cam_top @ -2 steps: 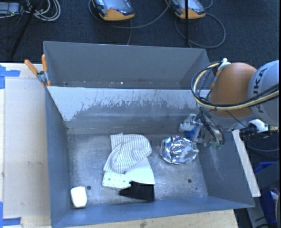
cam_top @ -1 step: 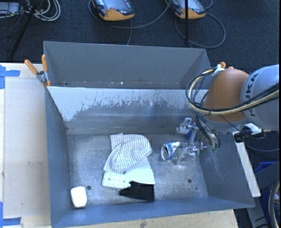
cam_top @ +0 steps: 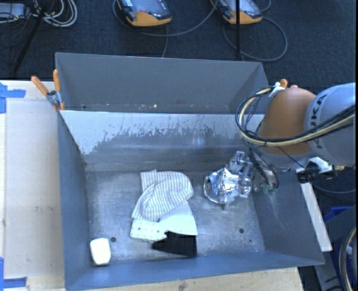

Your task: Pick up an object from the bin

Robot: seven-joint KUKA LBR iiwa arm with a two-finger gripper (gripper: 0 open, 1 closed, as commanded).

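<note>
The gripper (cam_top: 244,176) is seen low in the right half of the bin (cam_top: 160,90), close to the floor and near the foot of the back wall. It is entered from the right, beneath the orange cover (cam_top: 288,123) and the looped cables (cam_top: 249,117) carried on the wrist.

A crumpled silvery foil lump (cam_top: 220,187) is noted on the bin floor, right of centre. It lies directly at the gripper's left side and slightly nearer the front wall. The shiny metal of the gripper and the shiny surface of the lump run together where they meet. It cannot be settled whether they are touching or only just beside one another. Whether the lump is grasped cannot be told, and the gripper's state, released or clenched, cannot be told either.

Other contents are recorded to the left of the lump, apart from it. A striped cloth (cam_top: 163,196) is bunched near the middle of the floor. A white sheet (cam_top: 180,223) is spread partly under the cloth's front edge. A black thing (cam_top: 179,245) is laid against the sheet's front corner; its kind is not made out. A pale block (cam_top: 100,251) is set alone in the front left corner, well apart from the gripper.
</note>
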